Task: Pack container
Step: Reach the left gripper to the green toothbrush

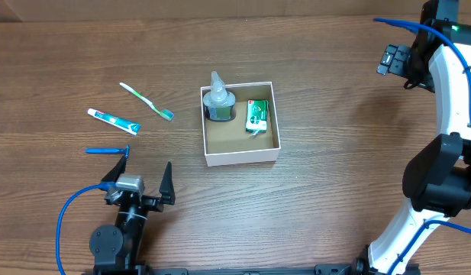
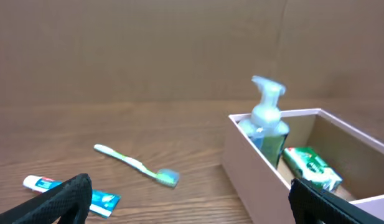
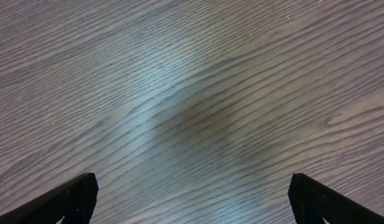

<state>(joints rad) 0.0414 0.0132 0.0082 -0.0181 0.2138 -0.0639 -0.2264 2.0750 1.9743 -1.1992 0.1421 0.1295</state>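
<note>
The container (image 1: pixel 243 157), a square white box with a brown inside, sits mid-table. It holds a clear pump bottle (image 1: pixel 218 103) and a green-and-white carton (image 1: pixel 256 116). A green toothbrush (image 1: pixel 146 101), a toothpaste tube (image 1: pixel 113 121) and a thin blue item (image 1: pixel 107 150) lie on the table to its left. My left gripper (image 1: pixel 141 179) is open and empty near the front edge, below these items. Its wrist view shows the container (image 2: pixel 254 162), bottle (image 2: pixel 266 118), carton (image 2: pixel 310 165), toothbrush (image 2: pixel 135 165) and tube (image 2: pixel 67 190). My right gripper (image 1: pixel 393 59) is open and empty at the far right.
The right wrist view shows only bare wooden table between the open fingers (image 3: pixel 192 208). The white right arm (image 1: pixel 449 114) stands along the right edge. A blue cable (image 1: pixel 67 221) loops by the left arm's base.
</note>
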